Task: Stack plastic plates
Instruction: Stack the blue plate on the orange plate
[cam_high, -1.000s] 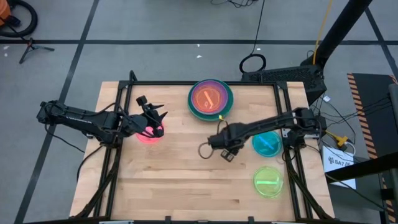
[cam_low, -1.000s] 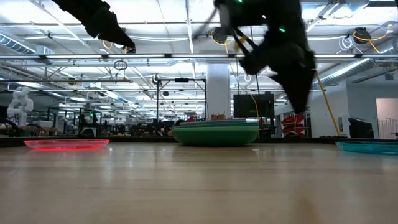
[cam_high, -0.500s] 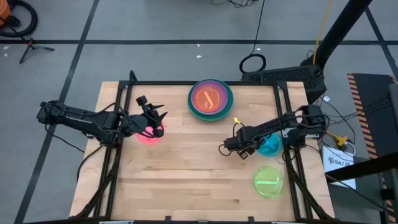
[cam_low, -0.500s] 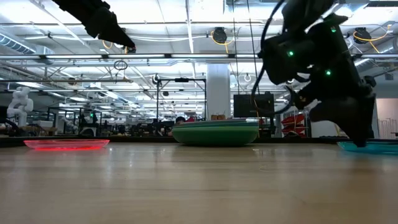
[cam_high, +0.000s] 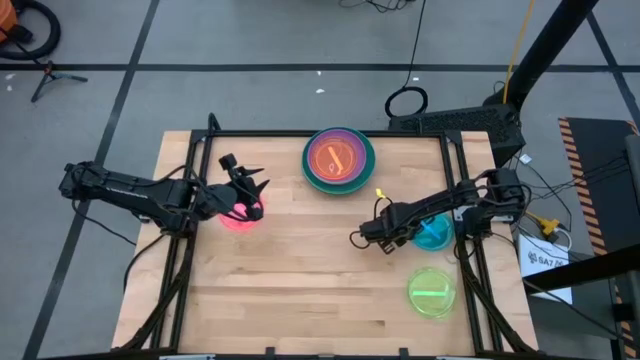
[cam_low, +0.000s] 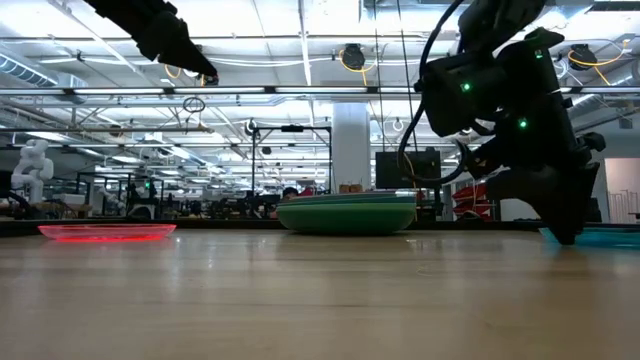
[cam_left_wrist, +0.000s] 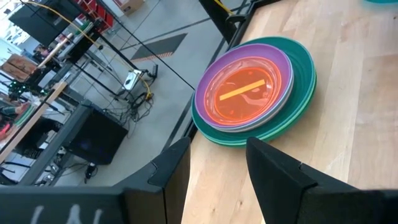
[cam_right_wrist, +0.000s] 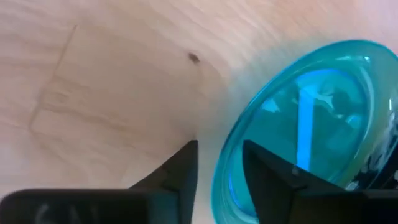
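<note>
A stack of plates (cam_high: 338, 158), orange on purple on teal and green, sits at the table's far edge and shows in the left wrist view (cam_left_wrist: 252, 90). A pink plate (cam_high: 238, 217) lies flat at the left, a blue plate (cam_high: 434, 234) at the right, and a lime plate (cam_high: 431, 291) near the right front. My left gripper (cam_high: 247, 192) hovers open, high above the pink plate. My right gripper (cam_right_wrist: 219, 146) is open and low at the blue plate's left rim (cam_right_wrist: 224, 171), one finger on each side of it. My right gripper comes from above, slanting down, with its fingers astride the blue plate's left rim (cam_right_wrist: 224, 171). I cannot tell whether either finger touches it. The plate lies flat on the table.
Bare wooden table fills the middle and the near left (cam_high: 290, 290). Black frame rails run along both table sides. The lime plate lies just toward the near edge from the blue one.
My right gripper has moved from the table's middle toward the right edge and down to the blue plate's left rim, tipping downward as it went. In the last half second it has barely moved. No plate has moved.
</note>
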